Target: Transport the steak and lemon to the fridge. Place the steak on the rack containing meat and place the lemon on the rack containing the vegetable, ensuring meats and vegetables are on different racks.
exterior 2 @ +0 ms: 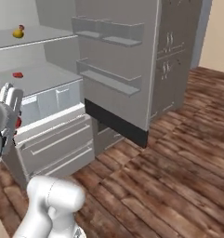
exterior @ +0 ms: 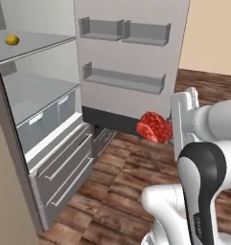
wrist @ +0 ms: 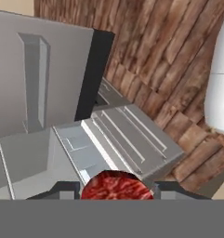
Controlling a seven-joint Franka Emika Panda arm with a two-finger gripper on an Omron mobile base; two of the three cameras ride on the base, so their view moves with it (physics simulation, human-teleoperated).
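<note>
Fridge [exterior: 40, 158] stands open at the left, its door swung far so the inner shelves can be reached. Upper rack [exterior: 35, 45] already carries the lemon [exterior: 12, 40], with the tiny vegetable [exterior 2: 22, 28] just beside it, so I judge that half finished. Lower shelf holds the meat [exterior 2: 17, 75]. Gripper [wrist: 117, 188] is clamped on the steak [exterior: 154, 127], held in the air before the door, probably on its way to that lower shelf.
</note>
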